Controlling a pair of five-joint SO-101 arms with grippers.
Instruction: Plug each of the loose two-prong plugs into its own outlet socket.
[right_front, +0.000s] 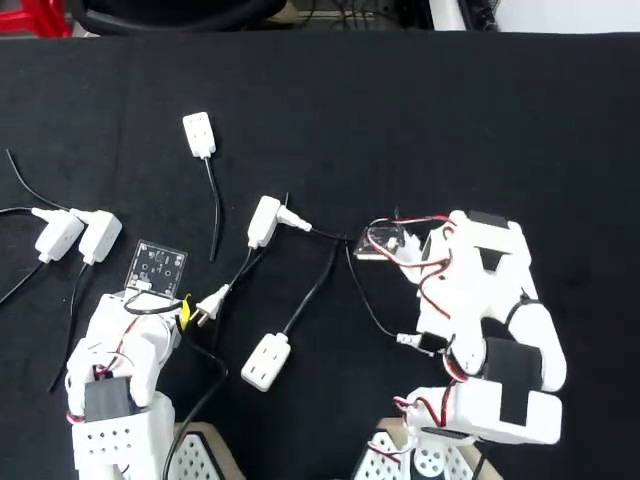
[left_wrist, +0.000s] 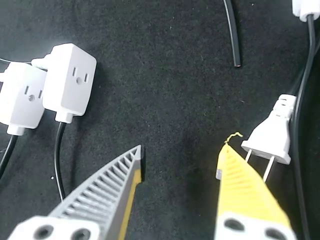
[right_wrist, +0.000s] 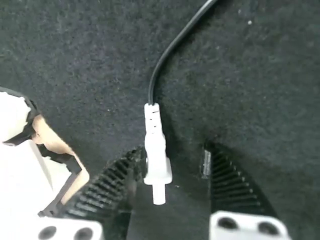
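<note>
Black cloth table (right_front: 420, 110), edge to edge in the high view. Lower right of it, bulky white right arm (right_front: 490, 300), folded back over its own base, red and black wires looping off it. Lower left, smaller white left arm (right_front: 120, 370), pointing up the frame.

On to the white plastic socket blocks, five in all, each on a black cord. Left-edge pair of socket blocks (right_front: 78, 234), side by side and touching, slots face-up in the left wrist view. Lone upper socket block (right_front: 199, 133), upper left of centre, short cord trailing down. Centre socket block (right_front: 263, 221), just left of the middle, with a stubby white plug (right_front: 292, 217) butted against its right end. Lower socket block (right_front: 265, 361) below that, near the bottom edge.

Now the left gripper (left_wrist: 182, 150), one grey finger and one yellow: jaws spread wide, bare cloth between them. Just outside the yellow finger, loose white two-prong plug (left_wrist: 270, 137), prongs pointing back toward the arm. Lies lower left of centre in the high view, right at the left arm's tip.

Right gripper (right_wrist: 172, 157), black ribbed fingers: jaws spread too, straddling a slim white plug (right_wrist: 156, 155) on a black cord. Sits close against one finger, clear gap to the other, so not pinched. Peeks out at the right arm's left edge in the high view, lower right of centre.
</note>
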